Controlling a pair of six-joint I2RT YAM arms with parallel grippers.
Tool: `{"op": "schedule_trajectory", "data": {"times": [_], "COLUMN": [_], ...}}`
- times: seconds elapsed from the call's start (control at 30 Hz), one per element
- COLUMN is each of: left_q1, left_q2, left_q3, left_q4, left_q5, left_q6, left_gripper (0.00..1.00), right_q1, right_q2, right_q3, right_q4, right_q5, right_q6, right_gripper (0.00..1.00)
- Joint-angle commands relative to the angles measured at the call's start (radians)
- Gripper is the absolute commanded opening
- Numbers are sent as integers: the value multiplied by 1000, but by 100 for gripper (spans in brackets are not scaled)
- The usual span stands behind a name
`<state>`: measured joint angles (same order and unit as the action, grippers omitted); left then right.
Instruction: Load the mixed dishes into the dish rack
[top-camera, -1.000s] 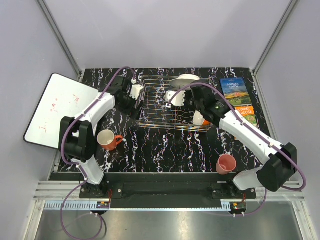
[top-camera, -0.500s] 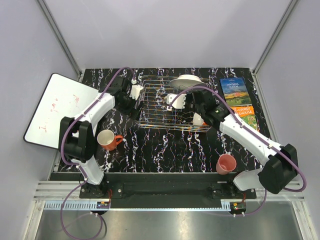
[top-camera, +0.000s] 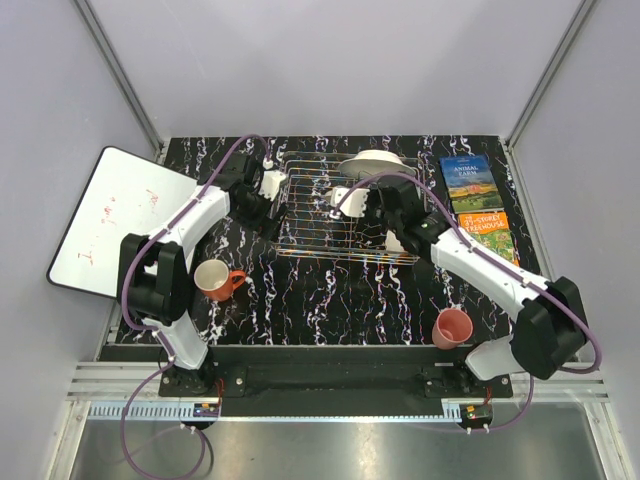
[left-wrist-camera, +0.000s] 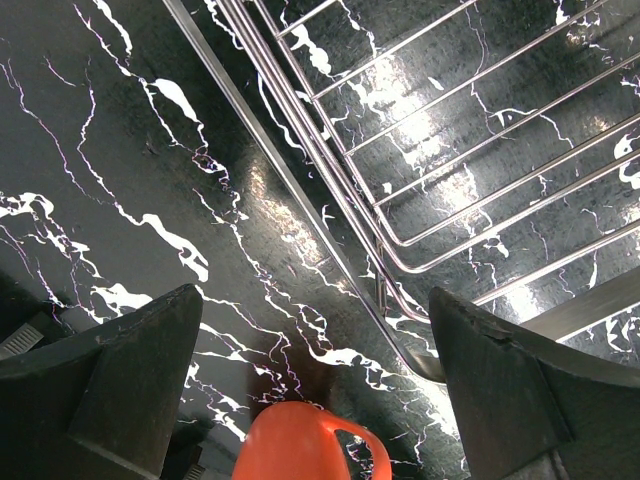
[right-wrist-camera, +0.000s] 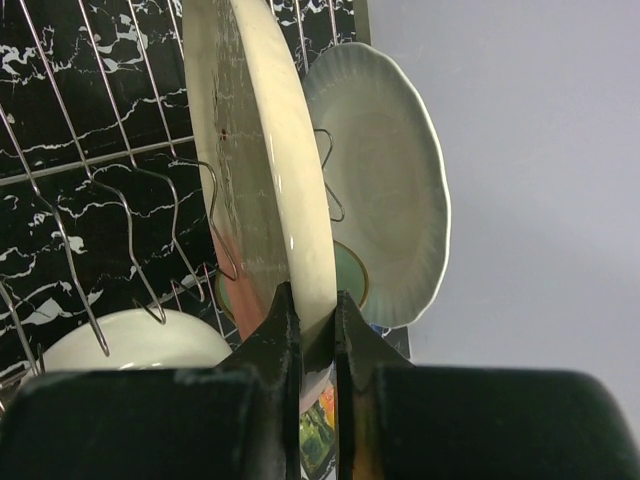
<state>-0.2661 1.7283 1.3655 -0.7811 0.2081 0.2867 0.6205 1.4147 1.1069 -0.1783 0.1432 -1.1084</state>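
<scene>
Loading looks about half done. The white plate (right-wrist-camera: 395, 190) stands on edge between the tines at the far side of the dish rack (top-camera: 320, 215). The pink-and-cream plate (right-wrist-camera: 255, 140) is upright just in front of it, with the right gripper (right-wrist-camera: 312, 300) clenched on its upper rim. It appears to be going into a slot, but I cannot tell whether it is seated. The white bowl (top-camera: 396, 241) sits at the rack's near right corner, and whether it is inside or just outside is unclear. The mint-green bowl cannot be made out clearly.

Not yet loaded are the orange-red mug (top-camera: 215, 279), near the left arm's base, and the pink cup (top-camera: 452, 328), near the right arm's base. Both are well apart from the rack. The left gripper (left-wrist-camera: 315, 300) has its fingers spread wide and holds nothing. It hangs over the counter (top-camera: 330, 295) just beside the rack's left edge.

The rack is thin, bright wire with looped tines. Both plates are glazed and shiny, the white one with a fluted, scalloped rim and the cream one with a smooth rim. The mug is glossy with a loop handle, and the cup is plain and tapered. The counter is polished black with white veining.
</scene>
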Motion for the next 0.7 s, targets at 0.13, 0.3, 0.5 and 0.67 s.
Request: {"op": "schedule_trajectory", "data": {"times": [0.13,0.3,0.5,0.67], "left_q1": [7,7,7,7], "left_q2": [-49,-67,-78,-85], "left_q3": [-20,-32,-28,-26], "left_q4": [-50,-49,-55,-70], "left_q5": [-32,-44,-36,-16], "left_q6": [48,58,57,52], "left_gripper": [99,99,99,99], "right_q1": [-1,-1,-1,-1], "right_q2": [73,83,18,-51], "right_q3": [8,-2,-41,-68], "right_q4": [122,155,171,171], "right_q5": [61,104,150,171], "right_q6": [90,114,188,245], "right_gripper": [13,33,76,100]}}
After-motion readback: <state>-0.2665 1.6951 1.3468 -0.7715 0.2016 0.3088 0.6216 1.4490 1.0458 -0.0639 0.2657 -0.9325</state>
